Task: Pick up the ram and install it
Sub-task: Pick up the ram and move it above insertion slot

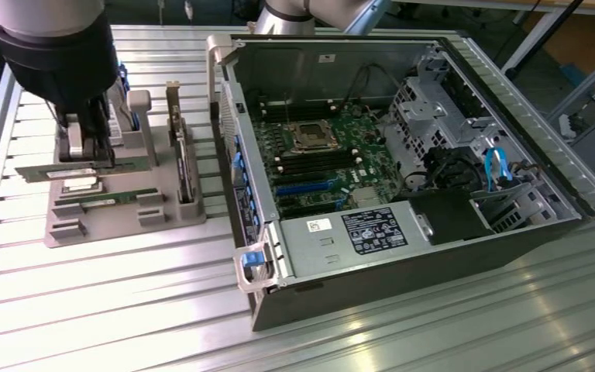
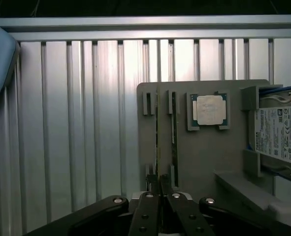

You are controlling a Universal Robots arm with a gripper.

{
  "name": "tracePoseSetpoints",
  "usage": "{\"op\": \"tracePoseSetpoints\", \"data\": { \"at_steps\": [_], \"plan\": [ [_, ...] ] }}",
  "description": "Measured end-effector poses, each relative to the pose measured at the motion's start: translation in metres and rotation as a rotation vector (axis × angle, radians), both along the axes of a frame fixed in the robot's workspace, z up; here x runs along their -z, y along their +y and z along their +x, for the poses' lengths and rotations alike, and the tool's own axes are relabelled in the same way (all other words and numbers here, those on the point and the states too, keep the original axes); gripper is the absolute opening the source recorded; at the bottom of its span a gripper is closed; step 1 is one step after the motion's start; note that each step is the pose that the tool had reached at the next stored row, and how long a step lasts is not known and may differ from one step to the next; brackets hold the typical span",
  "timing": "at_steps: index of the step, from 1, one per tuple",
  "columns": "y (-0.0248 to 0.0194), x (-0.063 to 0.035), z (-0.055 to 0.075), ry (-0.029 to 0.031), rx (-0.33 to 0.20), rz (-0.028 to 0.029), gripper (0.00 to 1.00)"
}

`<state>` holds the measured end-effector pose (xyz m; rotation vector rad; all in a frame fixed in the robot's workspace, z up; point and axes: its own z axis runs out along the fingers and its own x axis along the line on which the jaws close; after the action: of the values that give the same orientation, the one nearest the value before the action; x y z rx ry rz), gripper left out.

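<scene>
The pick-up step is in hand. The gripper is pressed together on the ram, pinching the thin green stick edge-on. It is over the grey fixture on the table, at nine o'clock from the open computer case in the exterior view. Whether the ram is clear of its slot I cannot tell. A second stick stands just beside it, so in my judgement the next move calls for a straight lift without tilting.

Black hand with jointed bars and four silver screws; above it, a dark, seemingly cylindrical wrist.
</scene>
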<state>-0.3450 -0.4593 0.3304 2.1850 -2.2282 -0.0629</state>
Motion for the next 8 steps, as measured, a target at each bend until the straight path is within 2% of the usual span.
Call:
{"op": "tracePoseSetpoints", "data": {
  "at_steps": [4,8],
  "plan": [
    [0.0,-0.0342,0.003,-0.0001,0.0,0.0,0.13],
    [-0.0001,-0.0543,0.005,0.0001,0.0,-0.0001,0.13]
  ]
}}
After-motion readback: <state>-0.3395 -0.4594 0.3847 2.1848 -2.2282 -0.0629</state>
